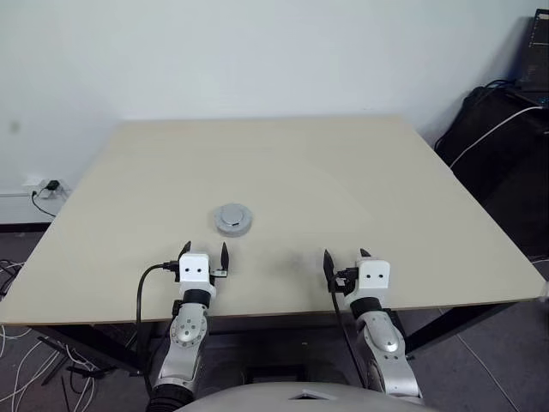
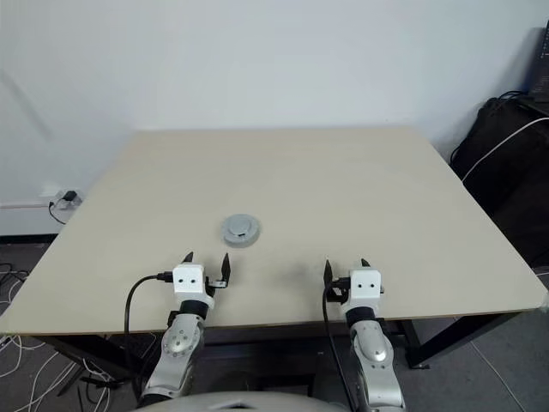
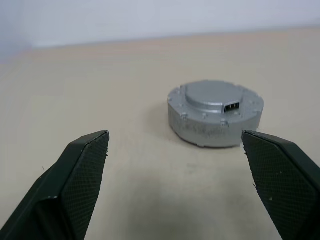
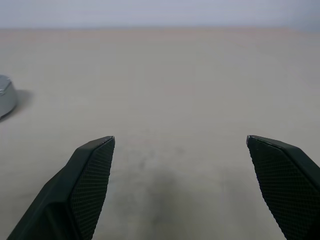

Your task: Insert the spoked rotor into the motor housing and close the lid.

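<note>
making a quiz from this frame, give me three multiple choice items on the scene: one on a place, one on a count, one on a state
1. Where does the lid sit on the table?
A. just ahead of the left pincer
B. at the far right corner
C. between the right pincer's fingers

2. How many round silver units lie on the table?
A. one
B. two
C. three

3. How do the two pincers stand?
A. both open and empty
B. both shut
C. left shut on the lid

Key: 1 A, the closed silver unit lies a little beyond the left pincer's tips. 2 A, a single lidded disc is there. 3 A, the left pincer and the right pincer have fingers spread with nothing between them.
</note>
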Robot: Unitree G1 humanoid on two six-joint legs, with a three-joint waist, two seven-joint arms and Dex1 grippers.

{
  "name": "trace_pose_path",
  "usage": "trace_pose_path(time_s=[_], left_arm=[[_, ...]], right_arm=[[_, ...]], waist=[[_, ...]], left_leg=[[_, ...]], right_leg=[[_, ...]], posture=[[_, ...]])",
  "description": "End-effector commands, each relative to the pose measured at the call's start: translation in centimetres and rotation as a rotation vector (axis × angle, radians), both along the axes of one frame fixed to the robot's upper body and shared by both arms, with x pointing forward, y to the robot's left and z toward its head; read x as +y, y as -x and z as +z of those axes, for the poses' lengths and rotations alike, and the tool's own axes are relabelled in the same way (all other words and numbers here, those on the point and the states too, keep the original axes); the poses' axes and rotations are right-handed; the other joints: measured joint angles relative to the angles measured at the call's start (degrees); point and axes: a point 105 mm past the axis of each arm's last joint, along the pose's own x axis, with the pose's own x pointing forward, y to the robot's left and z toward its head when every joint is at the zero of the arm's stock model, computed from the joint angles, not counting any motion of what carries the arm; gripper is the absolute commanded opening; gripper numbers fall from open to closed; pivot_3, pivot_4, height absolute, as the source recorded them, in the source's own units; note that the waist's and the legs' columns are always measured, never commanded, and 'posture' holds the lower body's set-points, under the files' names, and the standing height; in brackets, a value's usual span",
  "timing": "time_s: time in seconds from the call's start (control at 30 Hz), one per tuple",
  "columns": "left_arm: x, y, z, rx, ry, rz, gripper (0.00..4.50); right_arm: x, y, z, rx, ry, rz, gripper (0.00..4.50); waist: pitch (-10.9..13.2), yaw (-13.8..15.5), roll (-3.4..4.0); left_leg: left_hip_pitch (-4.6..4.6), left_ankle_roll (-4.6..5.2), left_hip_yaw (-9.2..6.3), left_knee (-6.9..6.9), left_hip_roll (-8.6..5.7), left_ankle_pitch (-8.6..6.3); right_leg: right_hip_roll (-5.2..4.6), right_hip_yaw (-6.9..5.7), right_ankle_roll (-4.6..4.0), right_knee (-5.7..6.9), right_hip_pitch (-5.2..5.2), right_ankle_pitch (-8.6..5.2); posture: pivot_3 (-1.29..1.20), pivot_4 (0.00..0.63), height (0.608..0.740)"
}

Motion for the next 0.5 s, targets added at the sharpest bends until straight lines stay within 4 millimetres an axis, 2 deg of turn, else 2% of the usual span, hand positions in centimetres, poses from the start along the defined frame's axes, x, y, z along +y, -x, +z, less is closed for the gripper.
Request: trace_pose_path(time_s=[0.03,0.5], left_arm=[[-0.05,-0.44,1.45,-0.079,0.021,-0.002,4.47],[-0.39,-0.17,0.64,-0.032,0.059,-0.035,4.47]], right_arm=[[0.19,-0.4,1.02,-0.061,-0.005,-0.001,4.5],[0.26,-0.63,0.84,-0.066,-0.041,-0.001,4.5]], waist=[[0.0,0.0,0.02],[0.1,0.0,0.0]], left_leg=[[0.0,0.0,0.0,0.0,0.0,0.0],[-0.01,0.03,-0.01,0.01,0.0,0.0]], right_leg=[[0.0,-0.01,0.0,0.0,0.0,0.0],[-0.01,-0.19,-0.02,0.0,0.0,-0.01]], posture=[[0.0,0.0,0.74],[0.0,0.0,0.74]])
